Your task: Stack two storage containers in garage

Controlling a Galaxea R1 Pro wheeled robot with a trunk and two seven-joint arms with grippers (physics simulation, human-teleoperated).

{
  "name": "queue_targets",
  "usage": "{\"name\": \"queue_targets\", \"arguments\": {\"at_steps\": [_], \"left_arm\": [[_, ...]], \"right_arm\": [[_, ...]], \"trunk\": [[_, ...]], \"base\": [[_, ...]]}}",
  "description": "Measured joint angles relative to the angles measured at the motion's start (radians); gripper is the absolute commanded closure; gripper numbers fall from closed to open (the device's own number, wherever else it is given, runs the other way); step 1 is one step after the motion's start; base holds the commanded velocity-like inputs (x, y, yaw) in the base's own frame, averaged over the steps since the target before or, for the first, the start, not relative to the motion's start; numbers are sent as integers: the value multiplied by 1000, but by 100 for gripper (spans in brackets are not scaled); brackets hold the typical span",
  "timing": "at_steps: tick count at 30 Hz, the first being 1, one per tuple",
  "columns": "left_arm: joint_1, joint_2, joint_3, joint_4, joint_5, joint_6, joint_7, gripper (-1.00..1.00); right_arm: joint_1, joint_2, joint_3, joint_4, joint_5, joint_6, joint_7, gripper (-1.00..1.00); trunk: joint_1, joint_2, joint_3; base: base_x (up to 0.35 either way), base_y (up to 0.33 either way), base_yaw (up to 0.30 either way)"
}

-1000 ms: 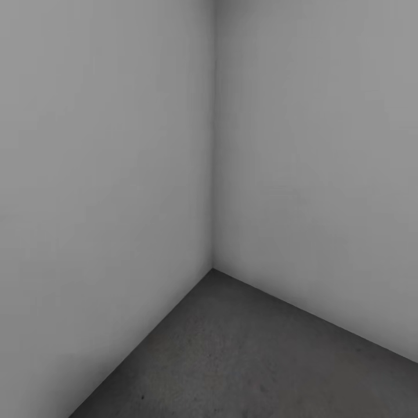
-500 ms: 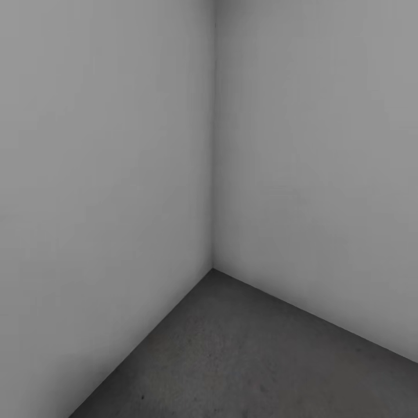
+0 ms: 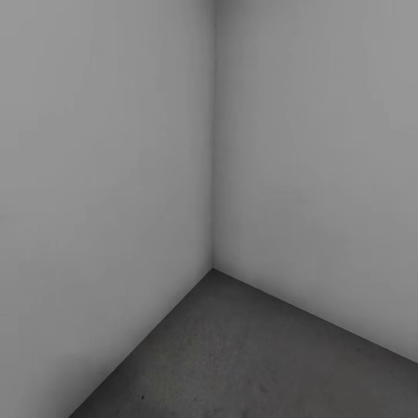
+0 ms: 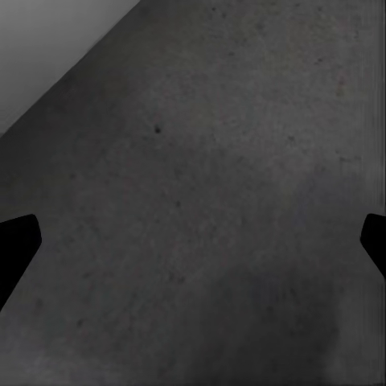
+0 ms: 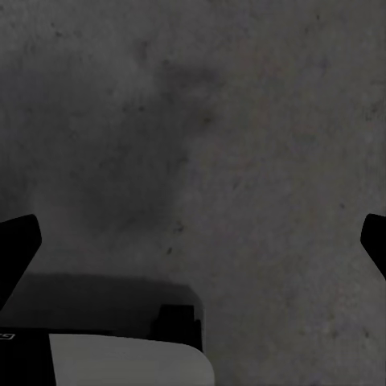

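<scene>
I face a corner of the garage, where the rough dark-grey concrete floor meets two plain pale-grey walls. The two storage containers are out of view, and so is the living room. My left gripper hangs open over bare floor, its dark fingertips spread far apart with nothing between them. My right gripper is open too, above speckled floor, and holds nothing.
The left wall and right wall meet at a vertical seam straight ahead, closing off that way. A strip of wall shows beyond the left gripper. A white and black part of my own body lies below the right gripper.
</scene>
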Motion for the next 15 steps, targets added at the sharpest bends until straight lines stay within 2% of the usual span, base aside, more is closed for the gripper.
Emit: {"name": "queue_targets", "arguments": {"at_steps": [5,15], "left_arm": [[0,-16,-9,0,-1,-1,1,-100],[0,-21,-12,1,-1,-1,1,-100]], "right_arm": [[0,2,1,0,0,-1,-1,-100],[0,4,1,13,1,-1,-2,-100]], "trunk": [[0,0,0],[0,0,0]], "base": [[0,0,0],[0,0,0]]}}
